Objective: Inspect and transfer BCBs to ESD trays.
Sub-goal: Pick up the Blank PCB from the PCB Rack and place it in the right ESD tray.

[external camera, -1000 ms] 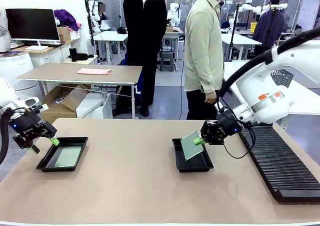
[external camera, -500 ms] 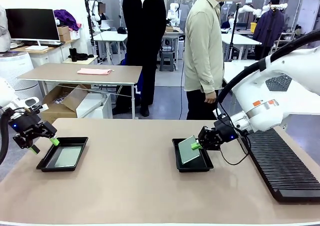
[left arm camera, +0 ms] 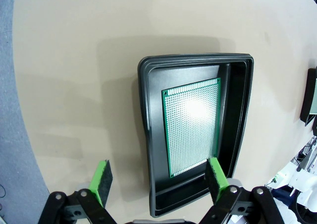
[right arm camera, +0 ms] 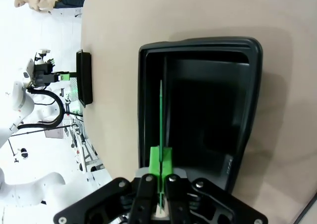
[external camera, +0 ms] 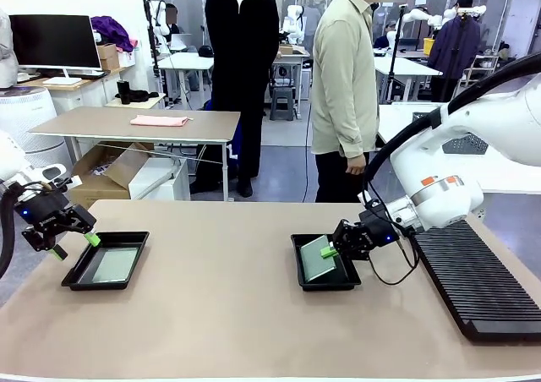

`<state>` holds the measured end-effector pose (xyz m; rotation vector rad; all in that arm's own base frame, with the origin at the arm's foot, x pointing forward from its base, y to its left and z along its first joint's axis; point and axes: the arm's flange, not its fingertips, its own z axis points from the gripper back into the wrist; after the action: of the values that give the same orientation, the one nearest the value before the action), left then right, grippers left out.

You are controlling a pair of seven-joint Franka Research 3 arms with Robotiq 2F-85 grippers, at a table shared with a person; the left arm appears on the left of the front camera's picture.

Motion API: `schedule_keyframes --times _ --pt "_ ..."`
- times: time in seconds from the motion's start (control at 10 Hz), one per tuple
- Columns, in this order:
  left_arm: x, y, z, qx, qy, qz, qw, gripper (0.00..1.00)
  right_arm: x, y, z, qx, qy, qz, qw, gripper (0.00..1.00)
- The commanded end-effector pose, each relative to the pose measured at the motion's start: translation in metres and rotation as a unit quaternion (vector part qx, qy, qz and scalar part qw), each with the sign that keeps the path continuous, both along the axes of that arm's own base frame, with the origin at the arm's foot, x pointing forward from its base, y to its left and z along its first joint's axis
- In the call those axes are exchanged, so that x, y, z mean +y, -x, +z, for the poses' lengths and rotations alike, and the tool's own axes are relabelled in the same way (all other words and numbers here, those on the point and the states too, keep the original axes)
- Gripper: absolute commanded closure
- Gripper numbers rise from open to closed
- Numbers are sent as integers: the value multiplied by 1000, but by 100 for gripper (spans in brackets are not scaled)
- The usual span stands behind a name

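Observation:
My right gripper (external camera: 330, 251) is shut on the edge of a green BCB (external camera: 316, 259), which tilts low over the black ESD tray (external camera: 325, 282) at the table's middle right. In the right wrist view the BCB (right arm camera: 161, 116) shows edge-on between the shut fingers (right arm camera: 155, 160), above the ESD tray (right arm camera: 247, 105). At the far left my left gripper (external camera: 74, 246) hangs open above and beside the other ESD tray (external camera: 79, 274), where a BCB (external camera: 116, 264) lies flat. The left wrist view looks down on that BCB (left arm camera: 193, 126) in its ESD tray (left arm camera: 146, 115), between my open pads (left arm camera: 101, 181).
A long black ribbed rack (external camera: 473, 272) lies along the table's right side. Two people (external camera: 342, 86) stand beyond the far edge. Bare tan tabletop (external camera: 220, 297) spreads between the two trays.
My right gripper has lowered the board and tipped it flatter toward the tray's floor. The left arm has not moved.

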<state>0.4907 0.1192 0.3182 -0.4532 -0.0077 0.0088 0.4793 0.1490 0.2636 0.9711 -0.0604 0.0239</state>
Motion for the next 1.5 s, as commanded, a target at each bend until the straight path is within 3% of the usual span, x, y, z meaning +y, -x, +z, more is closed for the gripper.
schedule_keyframes --times 0.0,1.0,1.4 --pt "1 0 1 -3 0 -1 1000 0 3 -2 -6 -2 -5 -14 1000 98" --pt "1 0 1 -3 0 -1 1000 0 1 1 2 15 17 0 1000 98" --pt "1 0 1 -3 0 -1 1000 0 4 -2 10 12 30 1 999 88"
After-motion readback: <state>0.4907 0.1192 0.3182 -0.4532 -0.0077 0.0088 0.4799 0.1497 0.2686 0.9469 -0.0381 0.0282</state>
